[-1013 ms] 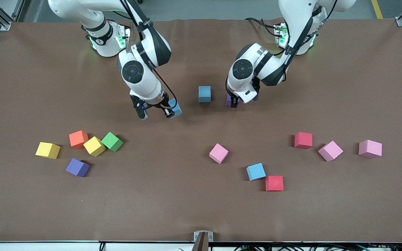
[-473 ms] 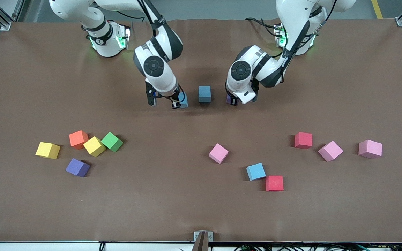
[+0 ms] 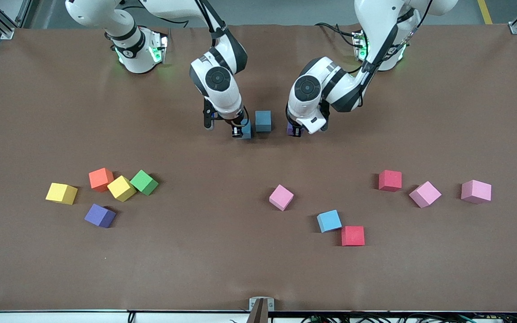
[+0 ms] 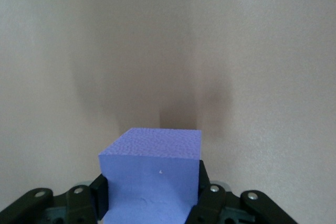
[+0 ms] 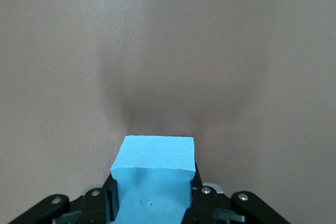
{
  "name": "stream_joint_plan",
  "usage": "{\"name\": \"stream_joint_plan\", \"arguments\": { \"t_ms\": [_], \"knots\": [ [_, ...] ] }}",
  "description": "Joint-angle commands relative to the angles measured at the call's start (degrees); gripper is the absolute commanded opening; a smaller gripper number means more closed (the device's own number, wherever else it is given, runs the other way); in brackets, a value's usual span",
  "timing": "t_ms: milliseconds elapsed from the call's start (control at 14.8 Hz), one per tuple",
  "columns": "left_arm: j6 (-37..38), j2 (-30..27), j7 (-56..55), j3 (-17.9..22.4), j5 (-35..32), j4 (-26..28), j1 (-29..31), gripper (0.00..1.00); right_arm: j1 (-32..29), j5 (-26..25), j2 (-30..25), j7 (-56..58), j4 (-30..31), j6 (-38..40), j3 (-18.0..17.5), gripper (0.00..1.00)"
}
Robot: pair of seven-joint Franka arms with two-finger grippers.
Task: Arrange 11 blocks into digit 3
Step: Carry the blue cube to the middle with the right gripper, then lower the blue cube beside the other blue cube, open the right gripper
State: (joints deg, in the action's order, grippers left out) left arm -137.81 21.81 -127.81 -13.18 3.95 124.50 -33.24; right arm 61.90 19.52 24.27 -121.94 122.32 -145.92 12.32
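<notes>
Right gripper (image 3: 239, 130) closer to blue block (image 3: 263, 121)

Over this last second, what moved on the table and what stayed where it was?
The right pincer, shut on a light blue block, carried it toward the left arm's end, up beside the lone blue block. The left pincer closed on a purple block and shifted slightly toward that blue block. The lone blue block and the scattered blocks nearer the camera stayed put.
</notes>
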Motion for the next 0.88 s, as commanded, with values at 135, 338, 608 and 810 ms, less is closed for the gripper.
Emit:
{"name": "stream_joint_plan", "arguments": {
  "t_ms": [135, 338, 608, 810],
  "knots": [
    [0.79, -0.10, -11.92, -0.09, -0.18, -1.28, -2.96, 0.22, 2.70, 0.61, 1.40, -5.14, 0.73, -1.47, 0.34, 0.19],
    [0.44, 0.42, -16.76, -0.01, -0.18, -1.28, -3.94, 0.23, 3.75, 0.61, 1.75, -6.81, 1.17, -1.56, 0.34, 0.19],
    [-0.88, 0.42, -19.40, -0.01, -0.09, -1.54, -3.93, 0.23, 4.63, 0.52, 1.75, -6.99, 2.74, -1.65, 0.34, 0.20],
    [-0.88, 0.77, -19.32, -0.01, -0.61, -1.89, -4.46, 0.23, 4.81, 0.52, 1.75, -6.99, 3.01, -2.52, 0.34, 0.20]
  ]
}}
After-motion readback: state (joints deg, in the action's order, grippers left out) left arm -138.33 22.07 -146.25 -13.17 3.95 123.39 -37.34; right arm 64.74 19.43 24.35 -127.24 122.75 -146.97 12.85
